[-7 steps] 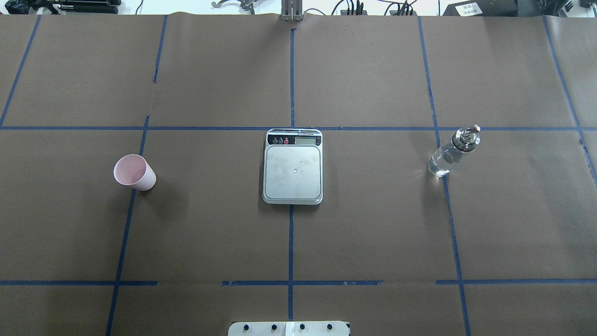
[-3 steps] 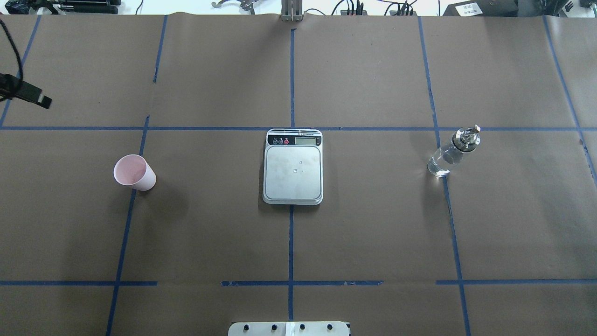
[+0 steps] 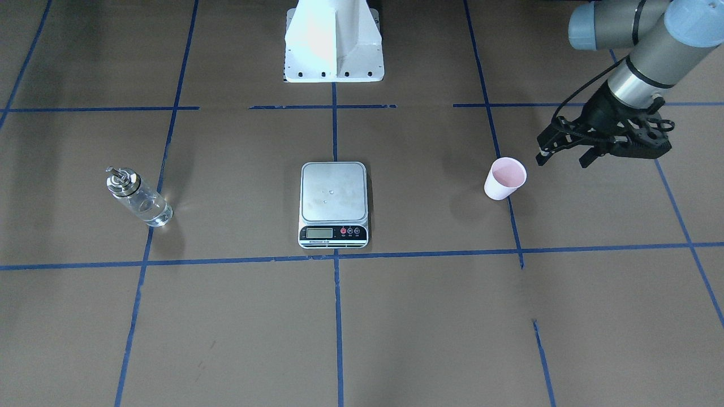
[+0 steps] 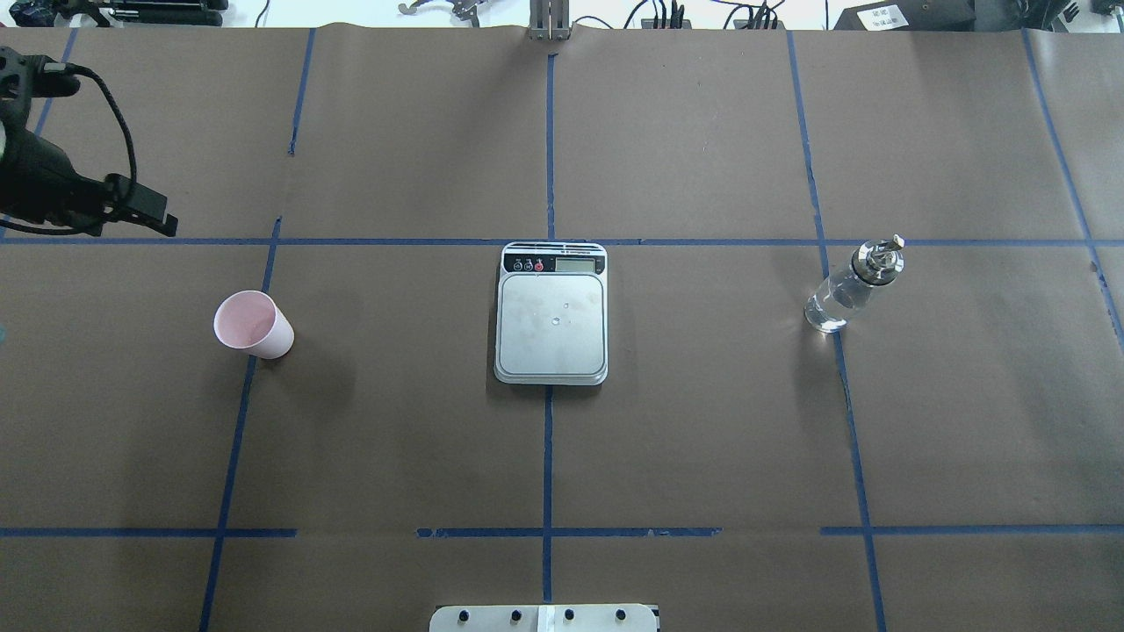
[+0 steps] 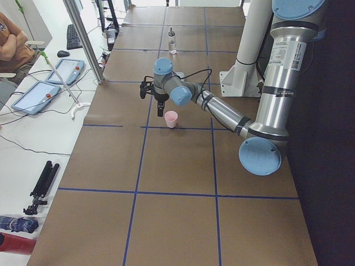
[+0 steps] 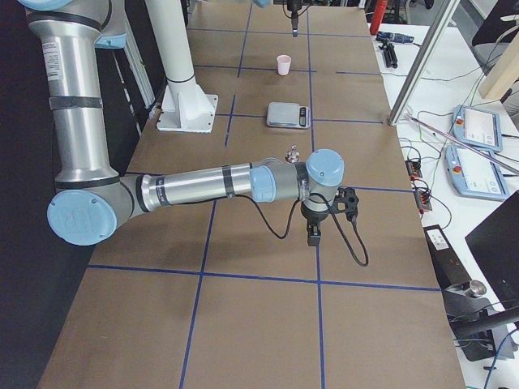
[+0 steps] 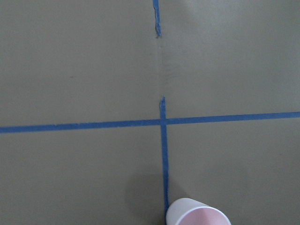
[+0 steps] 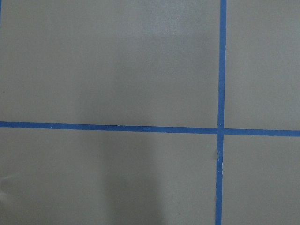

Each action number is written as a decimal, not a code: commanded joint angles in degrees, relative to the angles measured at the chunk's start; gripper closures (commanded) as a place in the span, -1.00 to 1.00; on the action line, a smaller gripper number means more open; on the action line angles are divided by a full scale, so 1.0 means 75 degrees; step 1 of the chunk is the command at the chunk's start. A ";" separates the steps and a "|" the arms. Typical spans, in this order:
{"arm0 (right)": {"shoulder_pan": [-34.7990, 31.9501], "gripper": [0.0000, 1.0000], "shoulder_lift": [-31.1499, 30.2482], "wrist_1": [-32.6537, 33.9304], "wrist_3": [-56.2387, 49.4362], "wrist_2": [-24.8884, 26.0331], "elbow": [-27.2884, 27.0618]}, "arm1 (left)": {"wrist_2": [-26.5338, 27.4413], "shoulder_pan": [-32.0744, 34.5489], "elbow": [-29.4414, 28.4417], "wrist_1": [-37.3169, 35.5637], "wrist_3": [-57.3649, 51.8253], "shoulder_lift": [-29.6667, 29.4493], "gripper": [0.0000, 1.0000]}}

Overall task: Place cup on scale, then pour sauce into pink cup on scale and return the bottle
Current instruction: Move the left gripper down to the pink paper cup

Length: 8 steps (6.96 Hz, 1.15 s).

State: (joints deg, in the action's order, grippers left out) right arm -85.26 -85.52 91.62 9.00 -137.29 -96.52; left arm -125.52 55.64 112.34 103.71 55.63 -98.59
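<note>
**A:** What did the left claw (image 3: 561,160) have hold of?

**B:** Nothing. Its jaws were spread wide and empty, and it hung above the table (image 3: 430,316). The cup (image 3: 505,178) stood just beside it and lower, upright, mouth up, untouched.

**A:** Why there?

**B:** I judged it was lined up for the first step. Wide jaws suit the cup's tapered wall. Thin paper would want a light squeeze.

**A:** And past the cup?

**B:** The scale (image 3: 333,192) was well beyond it on the same side of the claw. It had no cup on it yet, so the flat platform was free to take one. Farthest off stood the bottle (image 3: 138,198), upright, spout up, with the sauce (image 3: 150,210) inside. It stood on the right arm's side, presumably so that arm could pour.

**A:** The right claw (image 6: 313,235)?

**B:** It showed only from the table's end, hanging near the bottle but apart from it. I couldn't tell how far its jaws were parted.
</note>
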 commanded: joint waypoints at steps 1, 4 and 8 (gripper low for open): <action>0.0001 -1.00 -0.0011 -0.0005 -0.0028 0.0013 -0.0022 | 0.0991 -0.0525 0.0116 0.0035 0.0585 0.0124 -1.00; 0.0012 -1.00 0.0048 -0.0005 0.0030 0.0013 -0.0022 | 0.1467 -0.1101 -0.0223 0.0340 0.0949 0.0301 -1.00; 0.0036 -1.00 0.0071 -0.0005 0.0007 0.0013 -0.0022 | 0.1514 -0.1312 -0.0470 0.0329 0.0891 0.0266 -1.00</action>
State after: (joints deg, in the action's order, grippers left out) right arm -85.06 -85.06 91.58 9.19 -137.20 -96.69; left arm -114.19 45.97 109.21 106.24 62.51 -96.43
